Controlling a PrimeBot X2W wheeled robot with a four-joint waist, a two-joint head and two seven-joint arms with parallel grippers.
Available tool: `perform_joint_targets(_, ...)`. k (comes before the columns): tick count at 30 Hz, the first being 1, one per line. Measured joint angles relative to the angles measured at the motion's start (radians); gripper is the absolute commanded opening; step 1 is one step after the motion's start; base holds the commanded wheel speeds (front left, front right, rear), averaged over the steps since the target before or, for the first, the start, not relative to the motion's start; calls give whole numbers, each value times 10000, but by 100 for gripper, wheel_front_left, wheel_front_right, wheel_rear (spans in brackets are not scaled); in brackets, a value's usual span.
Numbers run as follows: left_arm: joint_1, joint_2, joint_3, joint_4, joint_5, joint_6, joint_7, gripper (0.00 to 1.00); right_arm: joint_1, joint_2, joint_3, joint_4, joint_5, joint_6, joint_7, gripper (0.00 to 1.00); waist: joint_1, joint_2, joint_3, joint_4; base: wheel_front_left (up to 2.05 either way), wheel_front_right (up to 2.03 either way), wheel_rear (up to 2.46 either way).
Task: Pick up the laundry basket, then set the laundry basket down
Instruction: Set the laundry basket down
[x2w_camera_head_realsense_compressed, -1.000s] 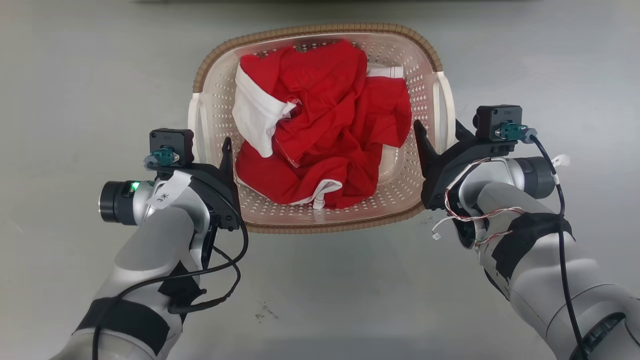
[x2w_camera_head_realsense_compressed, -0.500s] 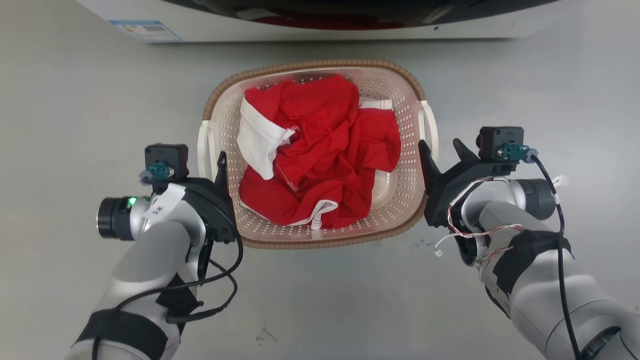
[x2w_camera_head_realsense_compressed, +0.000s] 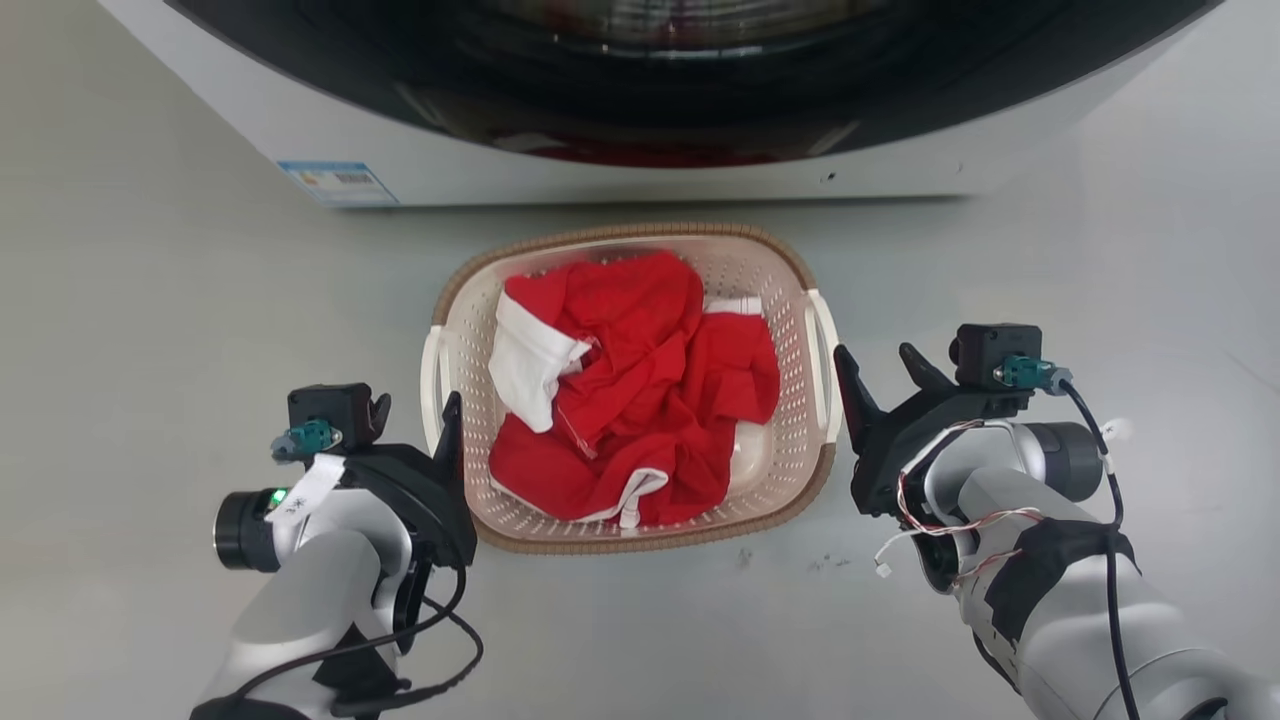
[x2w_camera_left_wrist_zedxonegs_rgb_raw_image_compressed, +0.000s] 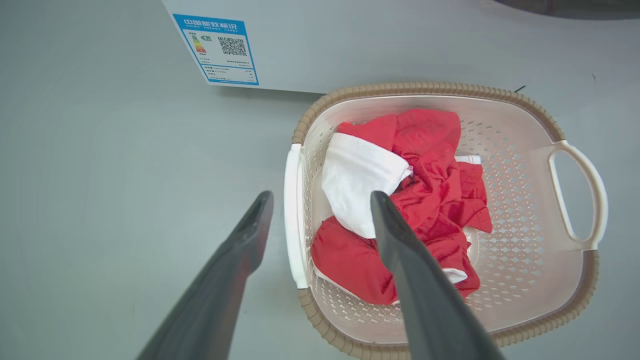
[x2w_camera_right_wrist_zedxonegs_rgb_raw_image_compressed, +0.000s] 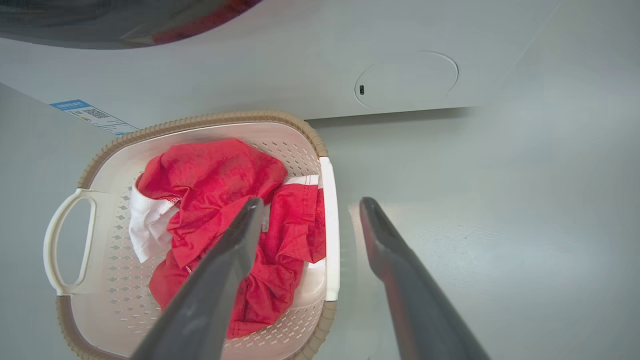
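The laundry basket (x2w_camera_head_realsense_compressed: 640, 232), cream and perforated with a brown woven-look rim, rests on the grey floor just in front of the washer. Crumpled red and white clothes (x2w_camera_head_realsense_compressed: 640, 400) fill it. My left gripper (x2w_camera_head_realsense_compressed: 418, 405) is open beside the basket's left loop handle (x2w_camera_head_realsense_compressed: 431, 390), touching nothing. My right gripper (x2w_camera_head_realsense_compressed: 872, 352) is open just outside the right handle (x2w_camera_head_realsense_compressed: 826, 370). In the left wrist view, the left gripper (x2w_camera_left_wrist_zedxonegs_rgb_raw_image_compressed: 321, 196) hangs above the basket (x2w_camera_left_wrist_zedxonegs_rgb_raw_image_compressed: 425, 89), fingers either side of the near handle. The right gripper (x2w_camera_right_wrist_zedxonegs_rgb_raw_image_compressed: 312, 201) hangs likewise above the basket (x2w_camera_right_wrist_zedxonegs_rgb_raw_image_compressed: 210, 120).
A white front-loading washer (x2w_camera_head_realsense_compressed: 640, 185) with a dark round door stands close behind the basket. A blue label (x2w_camera_head_realsense_compressed: 338, 183) marks its lower left. Bare grey floor (x2w_camera_head_realsense_compressed: 150, 330) spreads left, right and in front of the basket.
The camera has moved: the view has shifted and the washer has come into it. The basket now looks smaller. Both open grippers have drawn away from its handles.
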Motion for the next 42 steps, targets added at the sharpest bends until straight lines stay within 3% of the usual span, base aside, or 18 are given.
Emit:
perform_joint_targets(10, 1006, 186, 493, -895, -261, -247, -4, 100, 634, 10, -284, -314, -100, 180, -86, 100, 1, 0, -1401, -112, 0, 0, 0)
perform_joint_targets(23, 3485, 485, 1315, -2612, -50, 81, -4, 100, 2247, -19, -1260, -1430, -424, 71, -88, 100, 0, -1, -3303, -298, 0, 0, 0)
perform_joint_targets(31, 5314, 583, 1799, -4065, 399, 472, -4, 100, 3844, -194, -1814, -2495, -982, -207, -86, 100, 0, -1, -4491, -370, 0, 0, 0)
perform_joint_targets(42, 7891, 815, 2539, -6727, 1162, 1001, -4, 100, 6375, -763, -2888, -4828, -2115, -922, -86, 100, -1, -1, -5867, -462, 0, 0, 0)
